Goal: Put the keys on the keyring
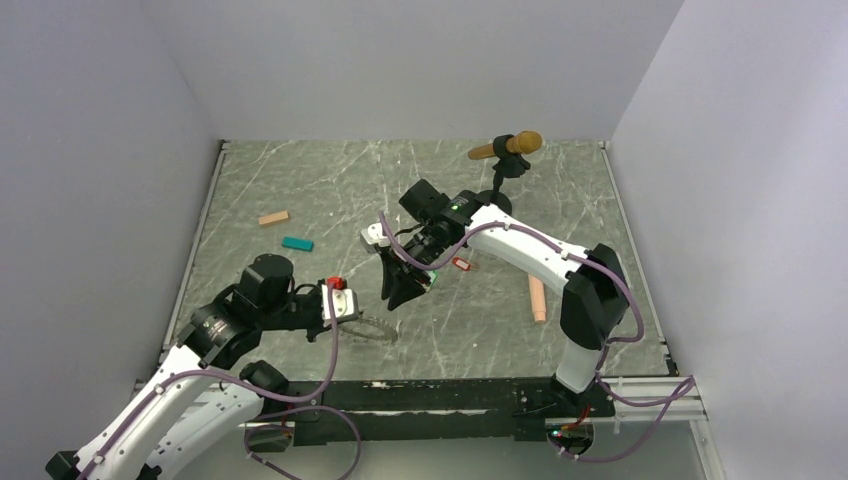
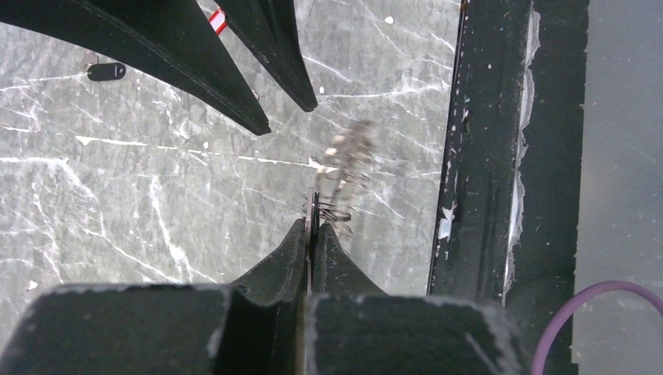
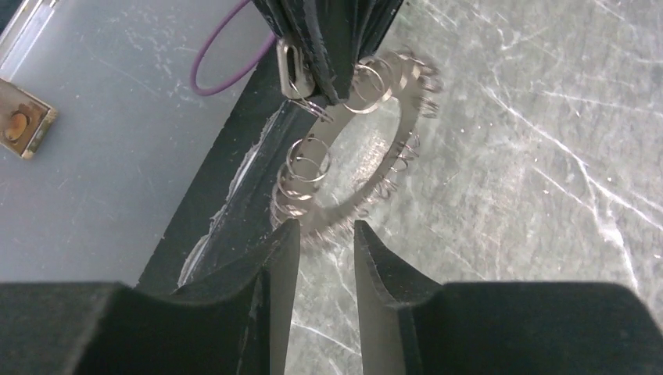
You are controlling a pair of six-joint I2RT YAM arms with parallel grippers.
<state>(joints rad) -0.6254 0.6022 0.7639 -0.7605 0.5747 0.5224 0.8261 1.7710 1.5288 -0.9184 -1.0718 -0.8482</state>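
The keyring point(image 3: 332, 141), a metal ring with small wire loops round its rim, hangs well above the table near the front edge. In the top view the keyring point(image 1: 376, 328) sticks out from my left gripper point(image 1: 355, 318). My left gripper point(image 2: 313, 226) is shut on the keyring's point(image 2: 344, 160) rim, seen edge-on and blurred. My right gripper point(image 3: 320, 230) is open with nothing between its fingers, its tips just short of the ring's near rim. From above, the right gripper point(image 1: 396, 299) points down-left at the ring. A red-tagged key point(image 1: 460, 263) lies in front of the right arm. A black-tagged key point(image 2: 105, 71) lies further off.
A tan block point(image 1: 273, 217) and a teal block point(image 1: 297, 243) lie at the back left. A microphone on a stand point(image 1: 510, 147) is at the back. A pale pink stick point(image 1: 538, 298) lies on the right. The black front rail point(image 2: 477, 156) runs close beside the ring.
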